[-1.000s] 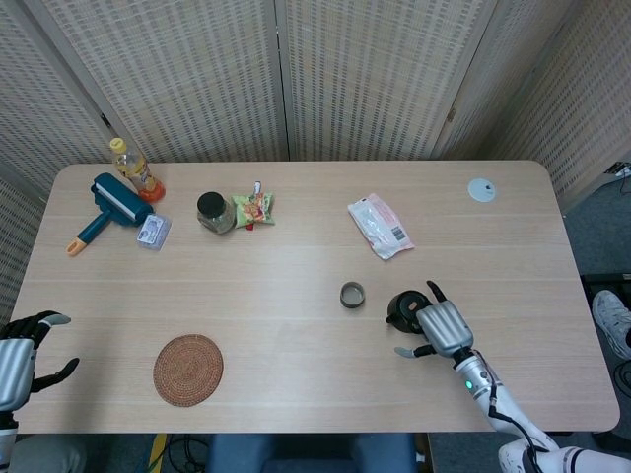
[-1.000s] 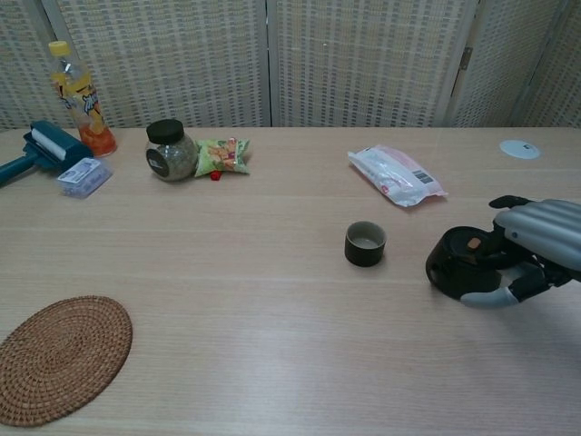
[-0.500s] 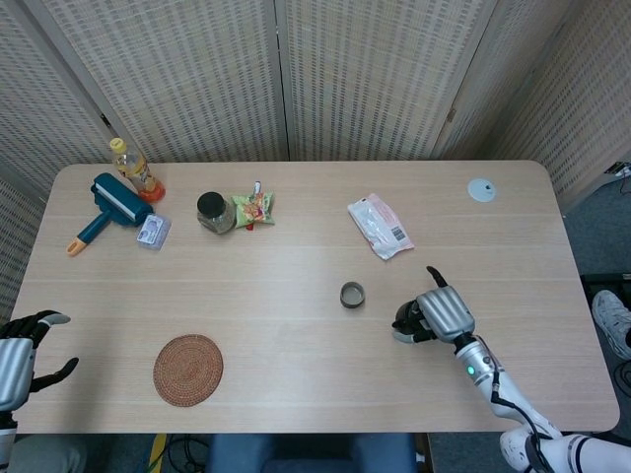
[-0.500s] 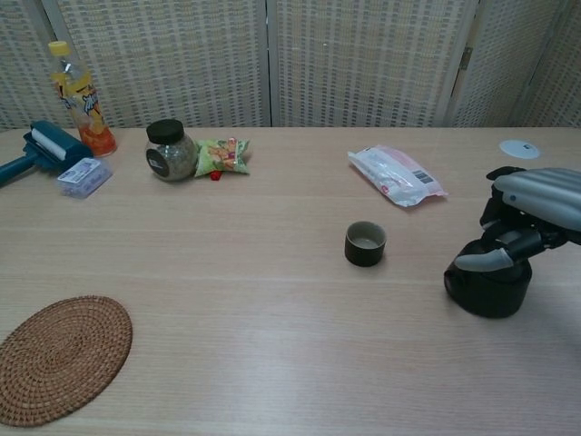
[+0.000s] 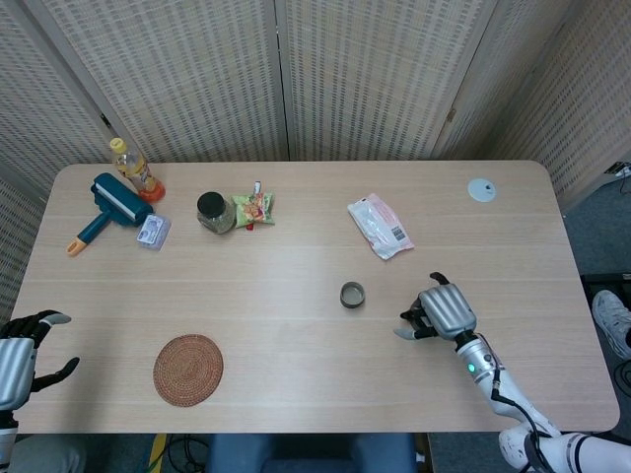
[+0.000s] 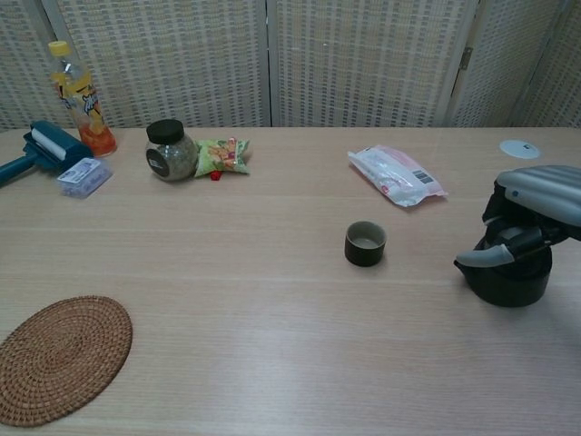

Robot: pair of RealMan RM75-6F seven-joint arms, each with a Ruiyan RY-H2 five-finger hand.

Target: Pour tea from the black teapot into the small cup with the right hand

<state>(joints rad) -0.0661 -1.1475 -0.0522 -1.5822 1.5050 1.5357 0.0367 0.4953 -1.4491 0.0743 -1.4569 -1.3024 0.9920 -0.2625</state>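
The black teapot [image 6: 513, 275] stands upright on the table at the front right; in the head view only a dark sliver of the teapot [image 5: 413, 317] shows under my hand. My right hand [image 6: 536, 211] [image 5: 446, 308] grips it from above, fingers curled over its top and thumb across its front. The small dark cup [image 6: 365, 243] [image 5: 352, 294] stands alone to the left of the teapot, a clear gap between them. My left hand [image 5: 20, 355] hovers with spread fingers and holds nothing at the table's front left edge, seen only in the head view.
At the back left stand an orange-drink bottle [image 6: 77, 100], a teal lint roller [image 6: 41, 150], a dark-lidded jar [image 6: 170, 151] and a green snack packet [image 6: 222, 155]. A white packet [image 6: 396, 176] lies behind the cup. A woven coaster [image 6: 59, 357] sits at front left.
The teapot stayed upright, and my right hand carried it to the right, away from the cup. The left hand stayed put.
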